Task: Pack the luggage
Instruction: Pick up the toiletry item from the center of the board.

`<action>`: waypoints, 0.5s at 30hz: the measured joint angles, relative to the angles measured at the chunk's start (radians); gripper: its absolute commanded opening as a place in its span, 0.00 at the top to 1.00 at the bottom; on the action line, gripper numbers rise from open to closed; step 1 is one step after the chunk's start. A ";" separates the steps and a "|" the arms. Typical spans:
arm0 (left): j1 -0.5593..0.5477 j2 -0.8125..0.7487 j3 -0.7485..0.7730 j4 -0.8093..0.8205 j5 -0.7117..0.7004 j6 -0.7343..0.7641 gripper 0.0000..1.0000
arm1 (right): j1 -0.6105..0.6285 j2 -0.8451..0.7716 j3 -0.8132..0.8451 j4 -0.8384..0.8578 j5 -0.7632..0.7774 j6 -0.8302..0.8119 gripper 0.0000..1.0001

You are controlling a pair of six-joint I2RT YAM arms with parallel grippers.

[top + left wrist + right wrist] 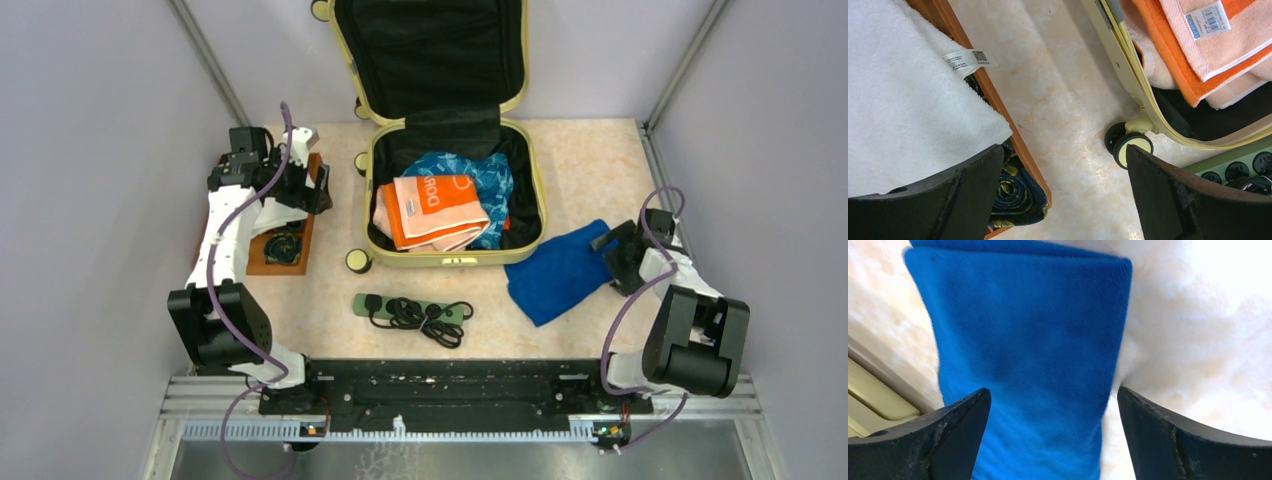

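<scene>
The luggage (530,170), a pale yellow hard-shell suitcase, lies open at the back of the table with its lid raised. An orange towel (435,210) and a blue patterned cloth (485,175) lie inside. A blue towel (560,270) lies on the table to its right. My right gripper (612,255) hovers at that towel's right end, open; in the right wrist view its jaws (1053,391) straddle the blue towel (1028,340) without holding it. My left gripper (312,190) stands open above a wooden tray (303,245), with bare table between its fingers (1063,150).
The tray holds a white towel (908,100) and a rolled dark floral cloth (1018,195). A green power strip (415,310) with a coiled black cable lies in front of the suitcase. A suitcase wheel (1133,147) sits near my left gripper. Walls close in both sides.
</scene>
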 measured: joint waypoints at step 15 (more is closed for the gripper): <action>0.000 0.000 -0.008 0.000 -0.016 0.018 0.02 | 0.000 0.167 0.073 0.219 0.084 0.068 0.49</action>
